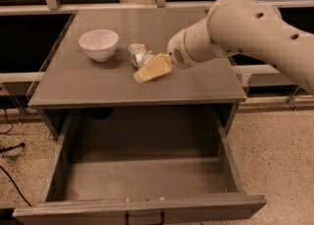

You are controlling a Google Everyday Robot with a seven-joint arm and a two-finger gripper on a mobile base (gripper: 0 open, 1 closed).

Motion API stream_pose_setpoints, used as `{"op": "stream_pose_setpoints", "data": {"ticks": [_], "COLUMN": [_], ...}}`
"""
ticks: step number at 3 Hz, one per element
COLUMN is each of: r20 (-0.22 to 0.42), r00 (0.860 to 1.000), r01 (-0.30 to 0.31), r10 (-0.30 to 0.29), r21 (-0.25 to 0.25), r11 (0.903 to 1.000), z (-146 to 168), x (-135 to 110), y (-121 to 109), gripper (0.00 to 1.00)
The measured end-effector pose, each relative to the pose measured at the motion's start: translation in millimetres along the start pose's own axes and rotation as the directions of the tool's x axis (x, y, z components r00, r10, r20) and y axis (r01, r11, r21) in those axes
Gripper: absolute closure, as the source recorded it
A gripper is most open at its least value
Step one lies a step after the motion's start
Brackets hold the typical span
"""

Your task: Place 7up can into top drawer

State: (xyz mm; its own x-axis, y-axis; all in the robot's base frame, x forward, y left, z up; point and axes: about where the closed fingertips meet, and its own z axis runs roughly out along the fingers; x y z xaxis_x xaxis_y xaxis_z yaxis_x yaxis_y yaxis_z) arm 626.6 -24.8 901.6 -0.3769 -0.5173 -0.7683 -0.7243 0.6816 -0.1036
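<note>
The 7up can (pixel 138 53), silvery with green and red marks, lies on its side on the grey cabinet top (pixel 88 86), right of the bowl. My gripper (pixel 147 71), tan at the tip of a white arm (pixel 245 27) that comes in from the right, reaches down to the can's near right side and covers part of it. Whether it touches the can does not show. The top drawer (pixel 142 182) is pulled wide open below the cabinet top, with nothing inside. Its front panel (pixel 73 214) and dark handle (pixel 143 217) are at the bottom edge of the view.
A white round bowl (pixel 98 43) stands upright at the left of the cabinet top. Dark windows with a metal rail (pixel 147 8) run behind the cabinet. Speckled floor and a black cable (pixel 12 180) lie to the left.
</note>
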Motion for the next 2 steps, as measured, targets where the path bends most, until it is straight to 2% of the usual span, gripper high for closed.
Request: {"op": "stream_pose_setpoints", "data": {"ticks": [1,2], "r20": [0.035,0.032], "r00": [0.999,1.0], "r01": [0.003,-0.002], "r10": [-0.004,0.0], "r21": [0.012,0.043], "r11": [0.9999,0.9991], "z": [1.8,5.2], "x": [-7.5,0.3], "y": [-1.5,-2.6], "gripper": [0.0,0.0]}}
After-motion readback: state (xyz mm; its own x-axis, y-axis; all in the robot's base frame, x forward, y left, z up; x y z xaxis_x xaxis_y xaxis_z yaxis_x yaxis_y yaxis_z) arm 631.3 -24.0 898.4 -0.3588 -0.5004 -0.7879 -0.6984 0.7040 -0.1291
